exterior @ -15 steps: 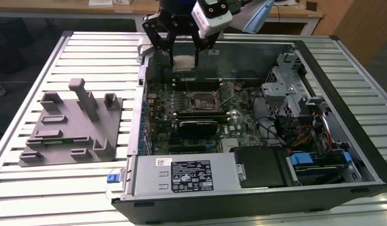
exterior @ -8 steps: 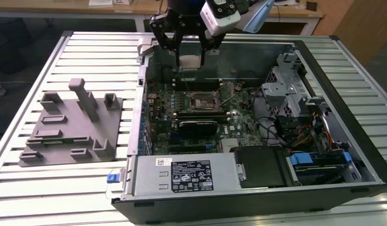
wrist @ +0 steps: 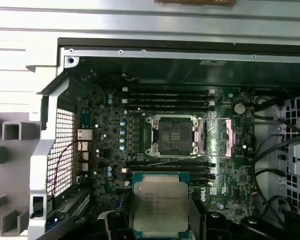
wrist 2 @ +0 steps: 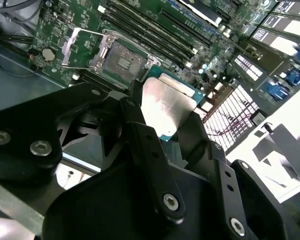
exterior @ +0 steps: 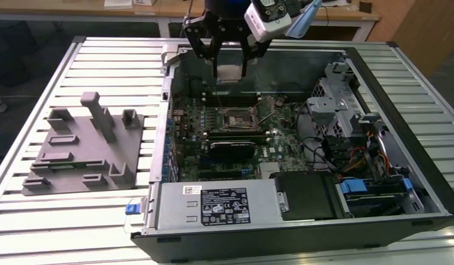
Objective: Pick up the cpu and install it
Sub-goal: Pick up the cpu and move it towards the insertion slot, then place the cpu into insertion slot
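cpu [wrist: 160, 206] in end effector [exterior: 229, 74]

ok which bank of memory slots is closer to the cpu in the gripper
The bank between the open socket and the held cpu; the other bank lies beyond the socket, by the case wall.

The worktop [exterior: 116, 61] under me was a bed of pale metal slats running across the exterior view; a grey fixture plate [exterior: 83, 154] with upright posts lay flat on it at the exterior view's left; just beside that, toward the right, an open computer case [exterior: 300, 234] lay on its side.
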`<state>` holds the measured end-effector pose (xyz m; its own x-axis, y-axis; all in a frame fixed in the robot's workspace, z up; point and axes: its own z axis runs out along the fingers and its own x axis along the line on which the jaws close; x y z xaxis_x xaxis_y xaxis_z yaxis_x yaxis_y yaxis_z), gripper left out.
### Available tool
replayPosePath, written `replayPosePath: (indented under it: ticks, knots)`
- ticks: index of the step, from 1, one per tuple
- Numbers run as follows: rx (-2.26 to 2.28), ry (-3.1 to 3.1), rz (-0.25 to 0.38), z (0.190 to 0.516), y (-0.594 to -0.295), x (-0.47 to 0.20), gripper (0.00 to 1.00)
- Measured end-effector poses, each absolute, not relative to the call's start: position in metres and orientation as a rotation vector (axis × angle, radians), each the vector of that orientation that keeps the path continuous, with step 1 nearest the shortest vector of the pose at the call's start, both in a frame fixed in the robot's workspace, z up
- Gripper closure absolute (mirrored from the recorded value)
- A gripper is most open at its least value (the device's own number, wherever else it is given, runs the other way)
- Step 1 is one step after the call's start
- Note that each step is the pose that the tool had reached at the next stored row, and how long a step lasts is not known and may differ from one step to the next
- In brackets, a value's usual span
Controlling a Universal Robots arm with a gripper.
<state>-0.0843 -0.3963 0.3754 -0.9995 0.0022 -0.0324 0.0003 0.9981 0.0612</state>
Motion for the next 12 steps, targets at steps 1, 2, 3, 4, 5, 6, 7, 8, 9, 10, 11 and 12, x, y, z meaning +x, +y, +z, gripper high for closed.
replayPosePath:
  ticks: [1,2,3,4,5,6,7,8,9,10,11,12]
  knots:
    - [0.002,3.108,0.095,0.3753,-0.3963,-0.0837,0.47]
    - [0.002,3.108,0.095,0.3754,-0.3963,-0.0834,0.47]
    - [0.002,3.108,0.095,0.3754,-0.3963,-0.083,0.47]
    - [0.002,3.108,0.095,0.3752,-0.3962,-0.0828,0.47]
    - [0.002,3.108,0.095,0.3752,-0.3962,-0.0821,0.47]
    - [0.002,3.108,0.095,0.3751,-0.3962,-0.0816,0.47]
    - [0.002,3.108,0.095,0.3751,-0.3962,-0.081,0.47]
    - [0.002,3.108,0.095,0.3751,-0.3962,-0.0798,0.47]
    - [0.002,3.108,0.095,0.3751,-0.3962,-0.0785,0.47]
    - [0.002,3.108,0.095,0.3751,-0.3962,-0.0778,0.47]
    - [0.004,3.108,0.095,0.3751,-0.3963,-0.0776,0.47]
    - [0.007,3.108,0.095,0.375,-0.3963,-0.0772,0.47]
